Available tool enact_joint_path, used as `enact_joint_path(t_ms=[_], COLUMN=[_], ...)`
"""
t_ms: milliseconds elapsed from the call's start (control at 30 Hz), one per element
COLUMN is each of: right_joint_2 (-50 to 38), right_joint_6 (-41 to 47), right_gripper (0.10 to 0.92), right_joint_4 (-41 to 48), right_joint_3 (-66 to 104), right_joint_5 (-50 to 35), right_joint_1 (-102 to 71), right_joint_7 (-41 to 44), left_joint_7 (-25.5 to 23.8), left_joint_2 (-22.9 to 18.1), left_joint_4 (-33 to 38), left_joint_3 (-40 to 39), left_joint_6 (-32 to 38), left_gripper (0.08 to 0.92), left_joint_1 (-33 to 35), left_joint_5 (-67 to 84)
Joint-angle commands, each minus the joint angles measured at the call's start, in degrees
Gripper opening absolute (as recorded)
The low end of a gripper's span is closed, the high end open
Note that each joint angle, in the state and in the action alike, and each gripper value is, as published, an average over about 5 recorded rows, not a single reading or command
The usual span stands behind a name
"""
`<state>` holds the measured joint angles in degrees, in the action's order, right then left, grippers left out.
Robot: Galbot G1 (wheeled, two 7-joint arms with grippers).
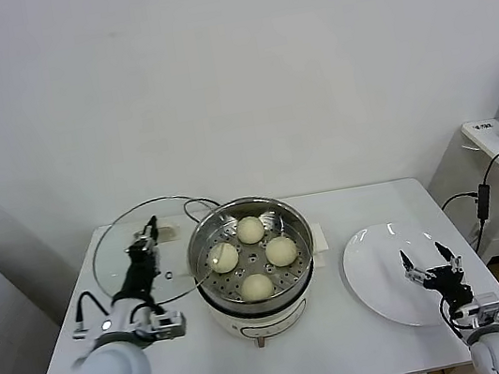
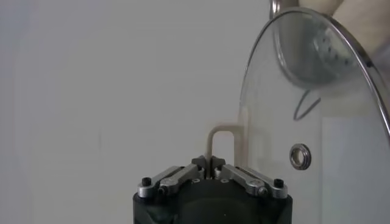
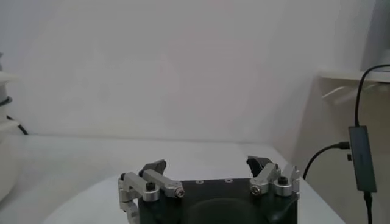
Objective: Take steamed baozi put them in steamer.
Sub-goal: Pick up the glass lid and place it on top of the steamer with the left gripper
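Note:
Four cream-white baozi (image 1: 250, 230) (image 1: 224, 257) (image 1: 282, 251) (image 1: 257, 286) sit on the perforated tray inside the round steel steamer (image 1: 303, 270) at the table's middle. My left gripper (image 1: 149, 233) is shut on the white handle (image 2: 222, 139) of the round glass lid (image 1: 113, 256) and holds it tilted up just left of the steamer. The lid (image 2: 329, 128) fills the side of the left wrist view. My right gripper (image 1: 430, 265) is open and empty over the near edge of the flat white plate (image 1: 377, 271); its fingers (image 3: 156, 168) stand wide apart.
The steamer's black cord (image 1: 197, 202) runs behind the pot. A small white side handle sticks out from the steamer towards the plate. A side table with cables (image 1: 484, 197) stands to the right of the white table (image 1: 360, 345).

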<state>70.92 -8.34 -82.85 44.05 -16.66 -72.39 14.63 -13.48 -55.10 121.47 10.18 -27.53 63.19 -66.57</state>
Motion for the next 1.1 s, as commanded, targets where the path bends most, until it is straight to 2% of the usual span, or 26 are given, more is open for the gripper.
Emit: enact_joint_path(t_ms=[33,467,1100], right_joint_2=[0.14,0.53,0.71], right_joint_6=[-0.02,-0.12,-0.44], right_gripper=[0.823,0.823,0.823], right_joint_4=[0.36,1.86,2.98], right_joint_3=[0.11,0.01,0.08], right_joint_5=[0.25,0.39,0.64], right_joint_1=[-0.04,0.49,0.89], right_joint_7=[-0.02,0.0,0.12], left_joint_7=[-1.23,-1.07,-1.05], left_joint_2=[-5.49,-11.62,-15.0], left_joint_4=[-1.85,-7.61,-11.6], left_joint_3=[-12.34,-17.25,-20.73], left_joint_6=[-4.84,-4.99,-4.68], left_gripper=[0.105,0.105,0.105], left_joint_1=[-7.35,-11.82,-12.98], left_joint_5=[-6.98,-8.53,-11.01])
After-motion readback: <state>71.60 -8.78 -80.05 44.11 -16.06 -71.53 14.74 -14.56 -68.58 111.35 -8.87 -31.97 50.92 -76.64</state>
